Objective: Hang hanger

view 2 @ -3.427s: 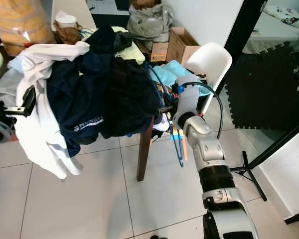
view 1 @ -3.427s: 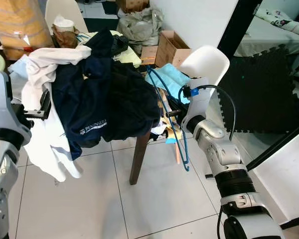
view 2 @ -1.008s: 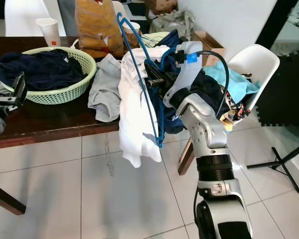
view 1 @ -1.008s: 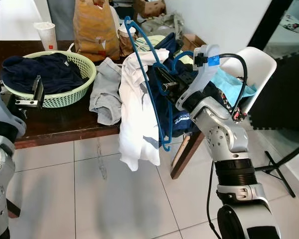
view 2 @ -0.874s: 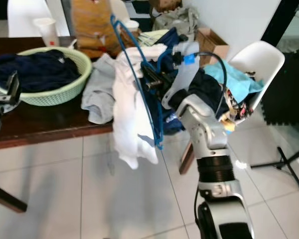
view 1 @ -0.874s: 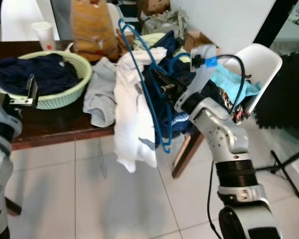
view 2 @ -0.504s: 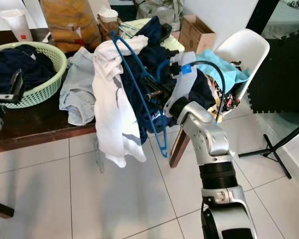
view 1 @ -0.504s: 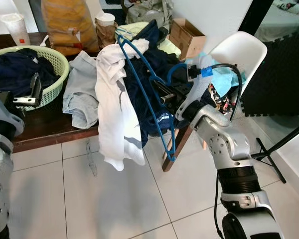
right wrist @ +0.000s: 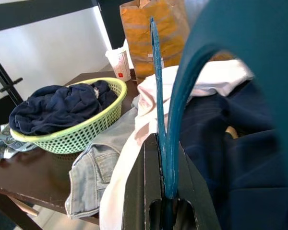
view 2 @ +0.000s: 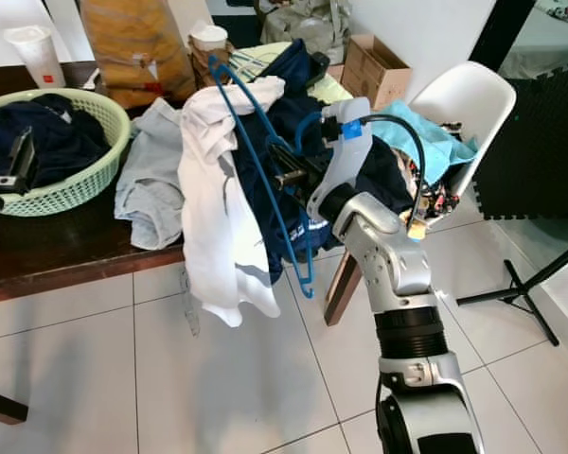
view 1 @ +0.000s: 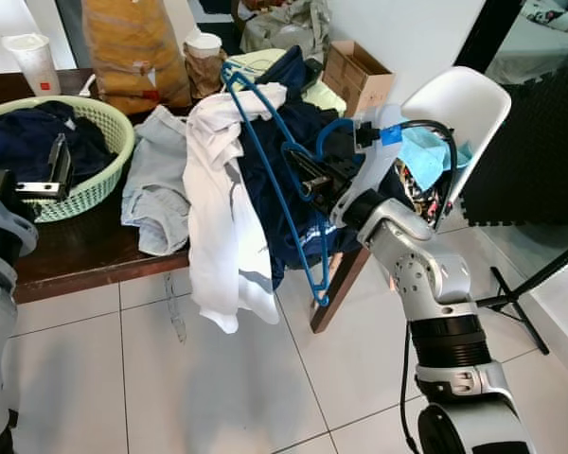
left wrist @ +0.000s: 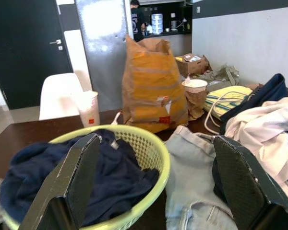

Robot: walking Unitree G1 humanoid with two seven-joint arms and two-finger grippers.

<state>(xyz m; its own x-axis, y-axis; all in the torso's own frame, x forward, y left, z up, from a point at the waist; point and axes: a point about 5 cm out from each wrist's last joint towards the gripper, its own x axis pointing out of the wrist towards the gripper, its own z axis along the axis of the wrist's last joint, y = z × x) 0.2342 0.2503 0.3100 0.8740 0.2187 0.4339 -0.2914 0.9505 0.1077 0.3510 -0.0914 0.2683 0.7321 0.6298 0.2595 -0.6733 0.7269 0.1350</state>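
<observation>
One blue hanger (view 1: pixel 282 180) is what you are carrying: your right gripper (view 1: pixel 308 182) has its fingers (right wrist: pixel 149 191) closed on the hanger's frame near the neck. From that grip the long frame slants up toward the white shirt (view 1: pixel 222 203) heaped on the tabletop (view 1: pixel 71 241) and down toward the floor, so it stands more upright than level. The hook curls back beside the wrist, on the far side of the fingers from the shirt. No rail or rod can be made out, so you will probably need to find one before turning the hook toward it. Your left gripper (left wrist: pixel 156 187) hovers beside the green basket (view 1: pixel 80 165), fingers spread and empty, well apart from the hanger. Your right arm is the nearer one.
</observation>
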